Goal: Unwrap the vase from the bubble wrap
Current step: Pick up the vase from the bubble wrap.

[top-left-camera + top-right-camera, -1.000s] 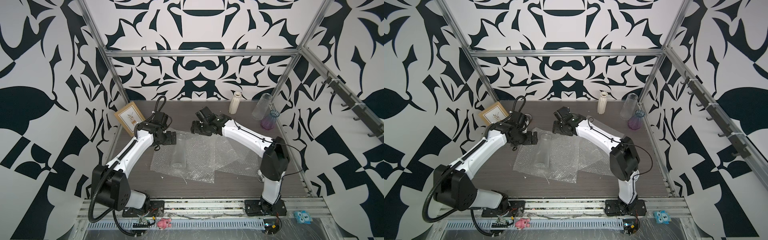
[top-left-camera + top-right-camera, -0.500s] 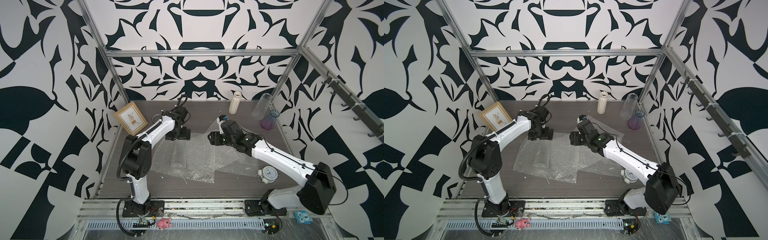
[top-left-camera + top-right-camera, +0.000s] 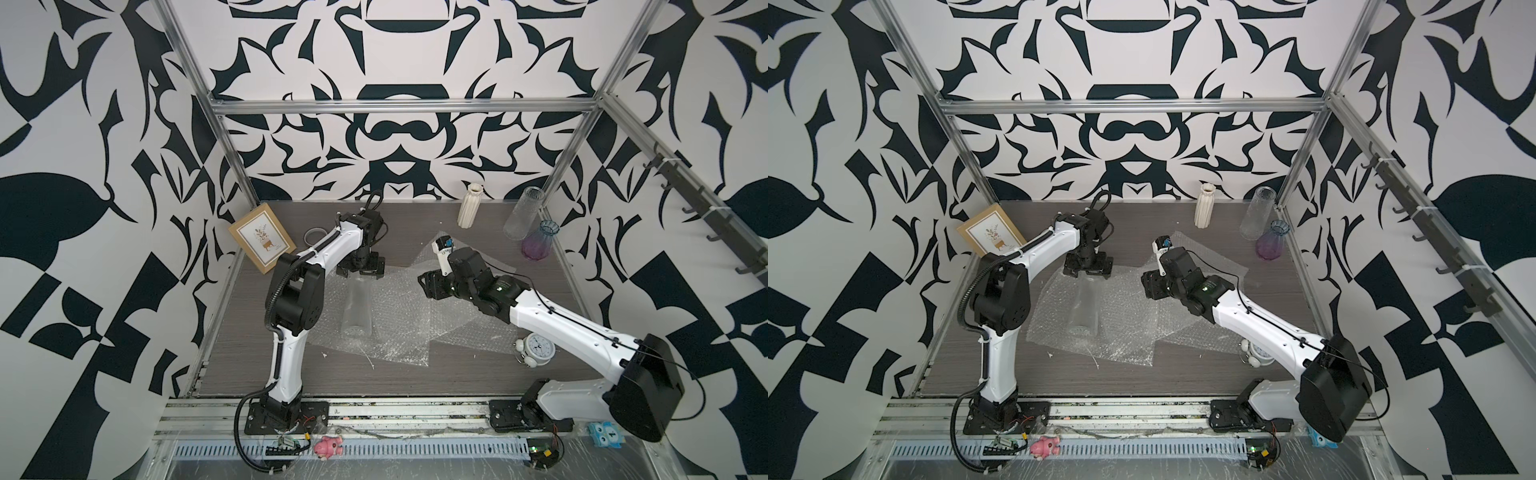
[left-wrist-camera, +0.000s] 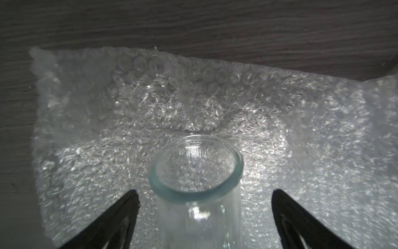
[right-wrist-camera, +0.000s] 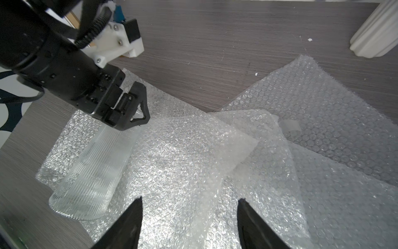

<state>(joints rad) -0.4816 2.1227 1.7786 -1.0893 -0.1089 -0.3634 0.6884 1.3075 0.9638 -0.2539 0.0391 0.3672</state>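
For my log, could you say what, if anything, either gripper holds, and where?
Nothing is held: the left gripper stands open astride the vase, the right gripper open.

Both top views look steeply down from high overhead onto the whole table [image 3: 415, 374], almost identically. Each wrist camera sits close over the bubble wrap [image 4: 280, 129]; both show the ribbed glass vase [image 5: 90, 172].

Wood-grain table [image 3: 415, 382] with bubble wrap [image 3: 399, 324], picture frame [image 3: 262, 241], alarm clock [image 3: 537, 347], white vase [image 3: 469, 206], upright clear vase [image 3: 523, 213], purple vase [image 3: 538, 245].
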